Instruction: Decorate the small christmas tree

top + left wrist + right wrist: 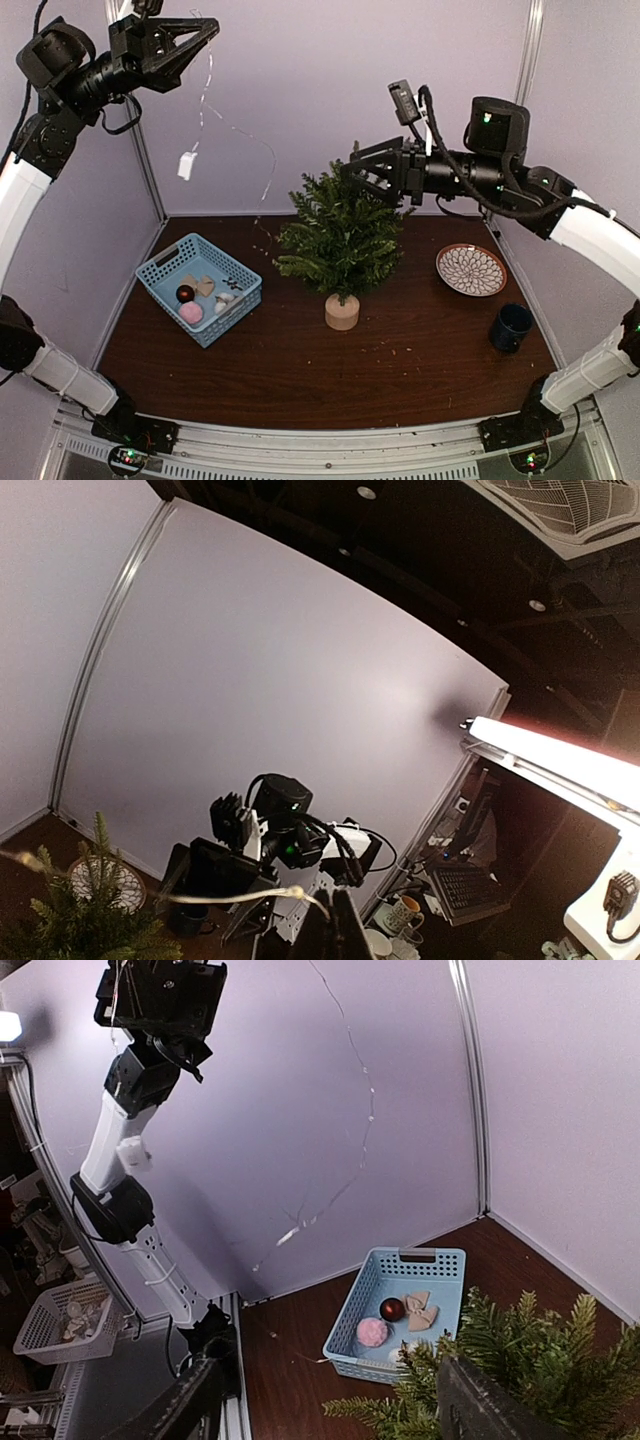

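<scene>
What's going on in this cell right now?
Looks like the arms are putting lights on the small christmas tree. The left tool, raised high by the back wall, is shut on a thin light string whose white pack dangles below. The right tool is open at the treetop, gripping nothing I can see. No ornaments show on the tree; a red ball and a pink ball lie in the blue basket.

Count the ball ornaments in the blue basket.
2. A dark red ball lies in the blue basket near its middle; a pink ball sits beside it, toward the basket's near corner. More could be hidden under the beige bow or other pieces.
</scene>
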{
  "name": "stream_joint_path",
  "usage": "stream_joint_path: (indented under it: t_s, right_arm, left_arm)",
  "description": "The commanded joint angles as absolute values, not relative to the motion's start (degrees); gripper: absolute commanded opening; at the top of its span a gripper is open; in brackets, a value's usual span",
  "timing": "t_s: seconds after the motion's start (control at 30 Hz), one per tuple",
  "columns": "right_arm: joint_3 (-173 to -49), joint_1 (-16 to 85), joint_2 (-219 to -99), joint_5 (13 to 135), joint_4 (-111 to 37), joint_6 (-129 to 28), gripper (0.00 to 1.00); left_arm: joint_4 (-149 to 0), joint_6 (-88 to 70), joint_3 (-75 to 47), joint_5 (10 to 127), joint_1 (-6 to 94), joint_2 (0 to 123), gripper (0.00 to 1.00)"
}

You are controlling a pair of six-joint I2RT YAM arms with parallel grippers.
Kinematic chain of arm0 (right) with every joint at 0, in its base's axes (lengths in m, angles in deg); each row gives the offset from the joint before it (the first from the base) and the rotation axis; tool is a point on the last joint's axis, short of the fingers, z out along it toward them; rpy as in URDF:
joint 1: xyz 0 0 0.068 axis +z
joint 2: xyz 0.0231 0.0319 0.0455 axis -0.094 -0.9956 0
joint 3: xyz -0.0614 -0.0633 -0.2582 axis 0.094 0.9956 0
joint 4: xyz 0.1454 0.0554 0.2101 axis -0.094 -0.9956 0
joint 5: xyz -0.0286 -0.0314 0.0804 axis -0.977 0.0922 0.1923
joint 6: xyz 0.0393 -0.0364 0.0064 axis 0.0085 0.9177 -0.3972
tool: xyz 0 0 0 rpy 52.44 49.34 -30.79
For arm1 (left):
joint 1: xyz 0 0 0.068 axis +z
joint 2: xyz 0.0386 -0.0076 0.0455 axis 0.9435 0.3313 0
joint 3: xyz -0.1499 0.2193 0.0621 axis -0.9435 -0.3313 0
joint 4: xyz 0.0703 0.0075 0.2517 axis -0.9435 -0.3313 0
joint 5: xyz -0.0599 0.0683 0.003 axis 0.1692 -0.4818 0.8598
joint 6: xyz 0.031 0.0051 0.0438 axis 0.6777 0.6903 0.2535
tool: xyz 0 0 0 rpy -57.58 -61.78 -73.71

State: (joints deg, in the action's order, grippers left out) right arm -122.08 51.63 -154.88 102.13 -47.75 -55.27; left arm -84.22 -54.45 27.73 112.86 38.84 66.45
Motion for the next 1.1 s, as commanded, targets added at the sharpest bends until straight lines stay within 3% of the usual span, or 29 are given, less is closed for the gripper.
stream_joint_path:
  t_s: [0.0, 0.4, 0.83, 1.07]
  right_arm:
    - [-120.3, 54.8, -155.9, 100.6, -42.9, -54.0, 0.78]
    - [-119.3, 62.9, -161.8, 94.6, -36.5, -49.7, 0.85]
    - [-118.7, 65.1, -168.4, 91.0, -24.9, -48.5, 0.88]
    - [-120.4, 66.1, -172.1, 89.4, -21.4, -47.7, 0.94]
  left_arm:
    - [-78.0, -55.5, 26.7, 112.9, 36.1, 66.1, 0.00]
    - [-73.5, -55.3, 27.6, 110.9, 32.8, 67.3, 0.00]
    - [-71.1, -55.6, 27.4, 109.8, 32.2, 67.4, 0.00]
    - [-69.4, -56.3, 26.1, 109.6, 32.1, 66.9, 0.00]
